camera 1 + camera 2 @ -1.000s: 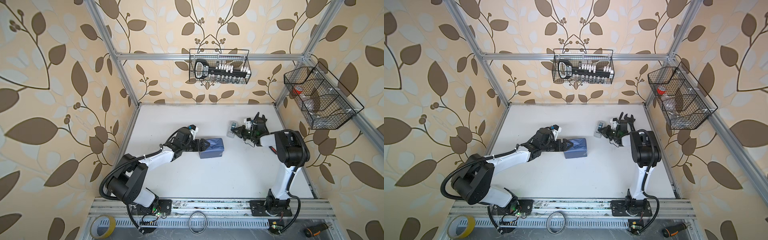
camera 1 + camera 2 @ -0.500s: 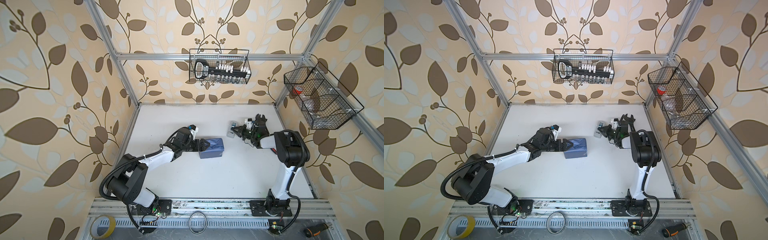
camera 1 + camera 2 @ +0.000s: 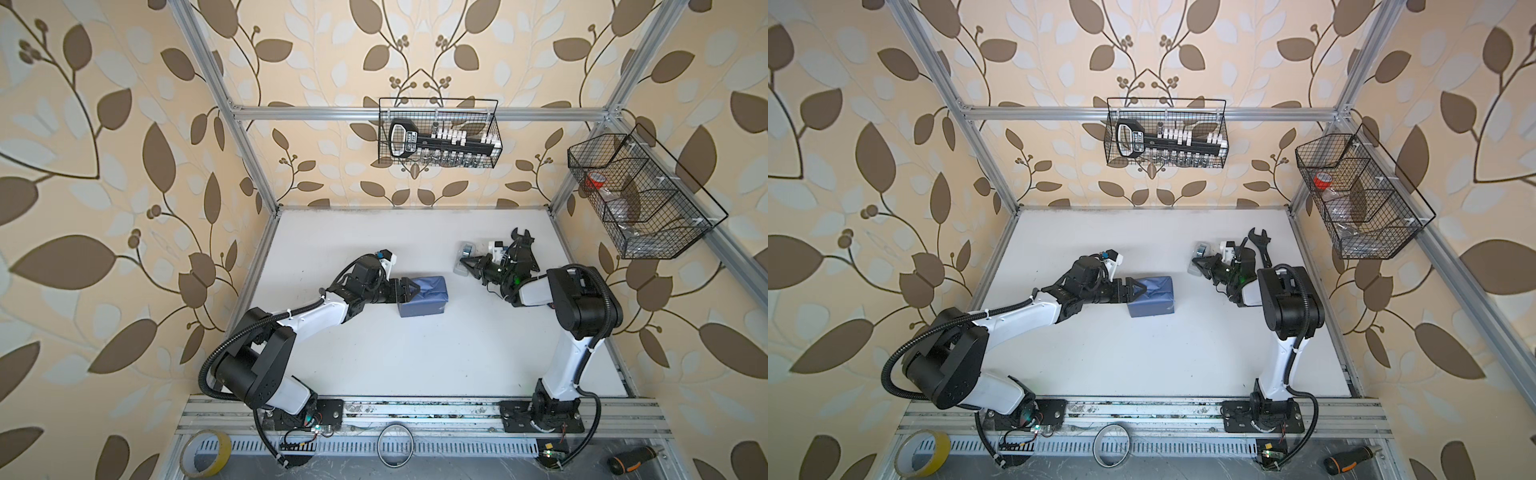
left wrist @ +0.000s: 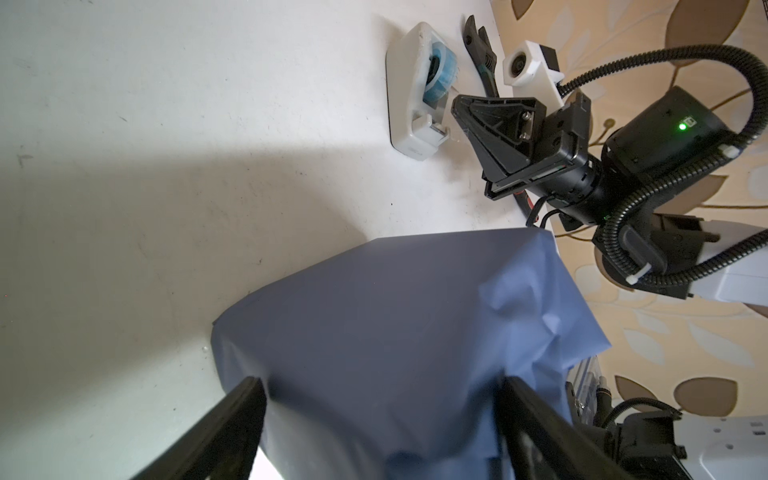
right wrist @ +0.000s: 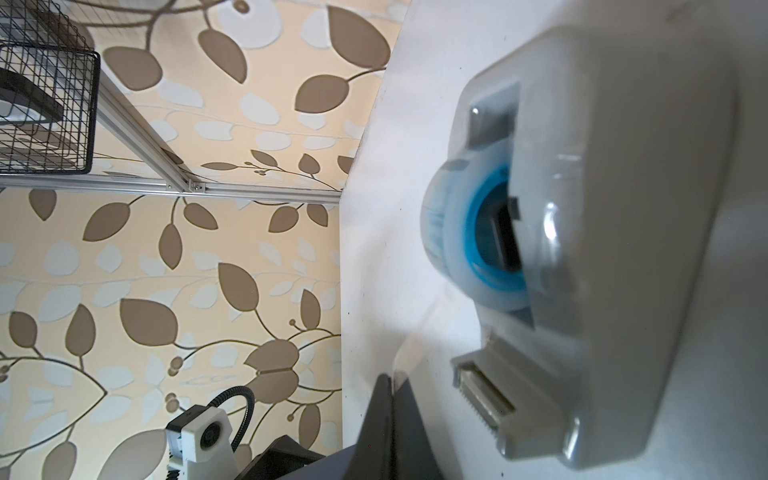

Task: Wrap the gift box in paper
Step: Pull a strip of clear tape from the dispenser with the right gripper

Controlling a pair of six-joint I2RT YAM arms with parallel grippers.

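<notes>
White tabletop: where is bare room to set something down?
Bare: the wide stretch of white tabletop between the slate-blue paper-wrapped box and the front aluminium rail; also the back-left corner. Crowded: back right, around the grey-white tape dispenser, black wrench and right gripper.

**Head count in the work cell**

Two white-and-black jointed robot arms: the left arm (image 3: pixel 316 311) and the right arm (image 3: pixel 582 299). Two white block-shaped wrist cameras: the left arm's camera (image 3: pixel 386 259) and the right arm's camera (image 3: pixel 496 245).

On the white tabletop:
- One box covered in slate-blue paper (image 3: pixel 424 296).
- One grey-white plastic tape dispenser (image 4: pixel 405 83), holding one blue-cored clear tape roll (image 4: pixel 440 77).
- One black adjustable wrench (image 3: pixel 1261 249).

Two black wire baskets: the back-wall basket (image 3: pixel 440 99) and the right-wall basket (image 3: pixel 652 239). The second holds one red roll (image 3: pixel 1321 180).

On the front ledge:
- One yellow tape roll (image 3: pixel 223 453).
- One thin bare ring (image 3: pixel 1111 462).
- One screwdriver with an orange-and-black handle (image 3: pixel 633 457).
</notes>
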